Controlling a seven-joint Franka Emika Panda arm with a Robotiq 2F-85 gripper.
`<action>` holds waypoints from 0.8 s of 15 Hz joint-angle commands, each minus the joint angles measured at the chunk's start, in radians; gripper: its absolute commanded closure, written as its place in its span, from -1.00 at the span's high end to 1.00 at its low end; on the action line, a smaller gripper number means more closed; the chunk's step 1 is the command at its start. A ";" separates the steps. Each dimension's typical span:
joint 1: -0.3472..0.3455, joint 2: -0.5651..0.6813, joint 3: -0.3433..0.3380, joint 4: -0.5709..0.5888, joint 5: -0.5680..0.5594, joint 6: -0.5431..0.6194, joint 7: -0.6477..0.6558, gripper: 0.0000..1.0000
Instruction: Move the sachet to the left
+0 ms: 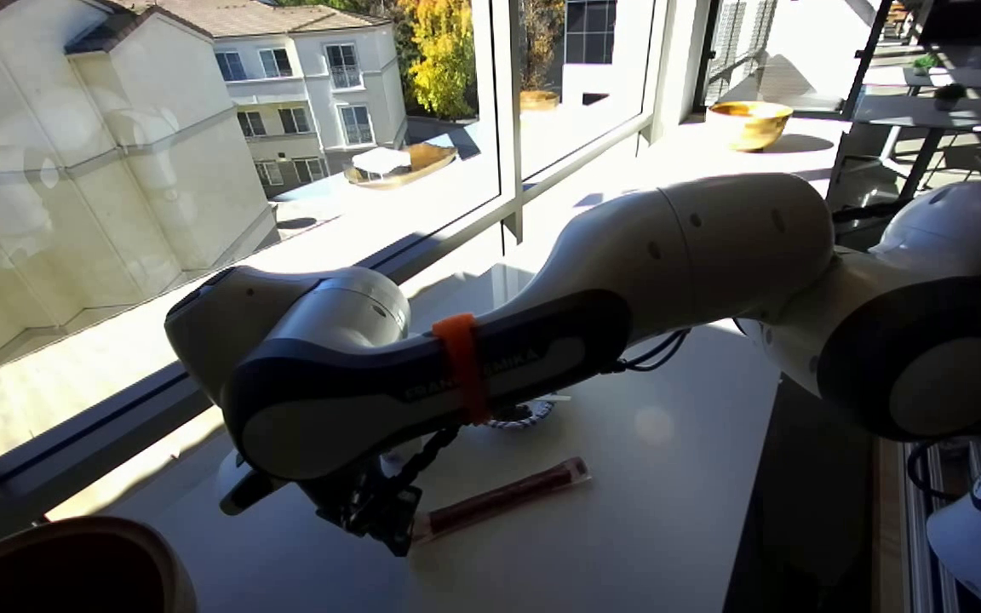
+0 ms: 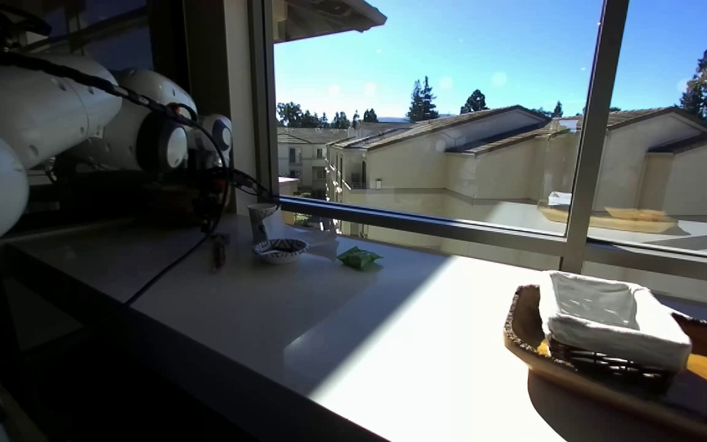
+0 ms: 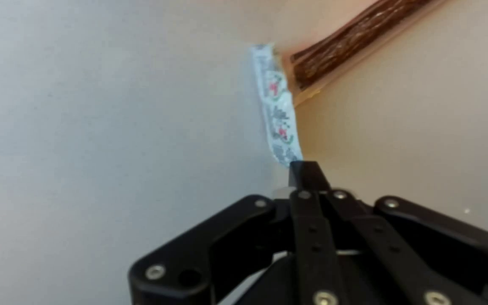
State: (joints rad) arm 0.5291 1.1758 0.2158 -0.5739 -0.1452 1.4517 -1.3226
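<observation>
Nearest, at the gripper, pressed tip to tip, hiding part of the sachet; cannot tell if pinching it.

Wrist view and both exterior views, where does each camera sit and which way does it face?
Wrist view: behind the gripper, which shows at bottom, looking down at the sachet and stick.
An exterior view: seemingly above the counter, facing down over it, windows at picture left; arm and gripper show.
An exterior view: seemingly beside the arm, facing across the counter to the windows; arm at left, gripper unclear, basket at right.
Both exterior views share counter, windows, arm and patterned bowl.
</observation>
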 commanded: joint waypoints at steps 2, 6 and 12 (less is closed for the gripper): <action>0.010 0.061 -0.006 0.098 0.037 -0.142 -0.006 -0.90; 0.017 0.076 -0.023 0.155 0.025 -0.159 -0.007 -0.26; -0.021 -0.048 -0.027 0.088 0.057 -0.235 -0.001 0.62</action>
State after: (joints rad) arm 0.5251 1.1988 0.1947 -0.4394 -0.1216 1.3019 -1.3225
